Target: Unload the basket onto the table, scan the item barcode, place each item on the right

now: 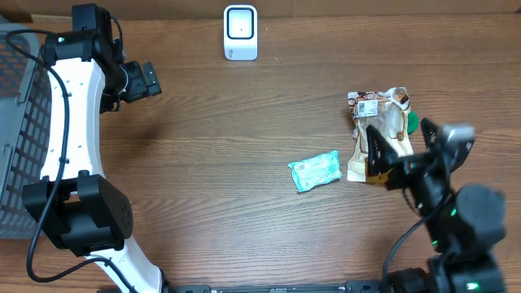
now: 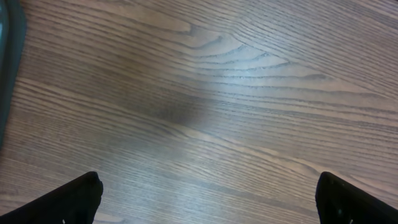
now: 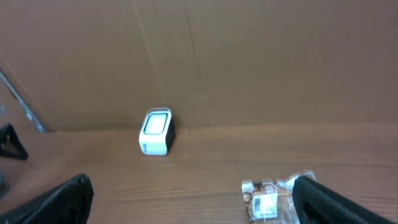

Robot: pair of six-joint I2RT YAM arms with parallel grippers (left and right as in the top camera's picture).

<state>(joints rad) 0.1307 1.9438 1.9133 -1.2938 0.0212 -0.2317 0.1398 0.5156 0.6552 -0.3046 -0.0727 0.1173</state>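
My left gripper (image 2: pixel 208 184) and right gripper (image 3: pixel 191 184) gape wide, empty. Two items lie right: one bag (image 1: pixel 370 110), partly under my right gripper, lengthwise toward the far edge, label end far; one packet (image 1: pixel 316 171), crosswise. One scanner (image 1: pixel 241 32).

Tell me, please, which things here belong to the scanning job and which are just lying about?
For the job:
- scanner, at the table's far edge
- bag, likely the item, since the open right gripper is over it

Lying about, it seems:
- packet, mid-table, no gripper near it (perhaps a later item)
- basket, at the left edge
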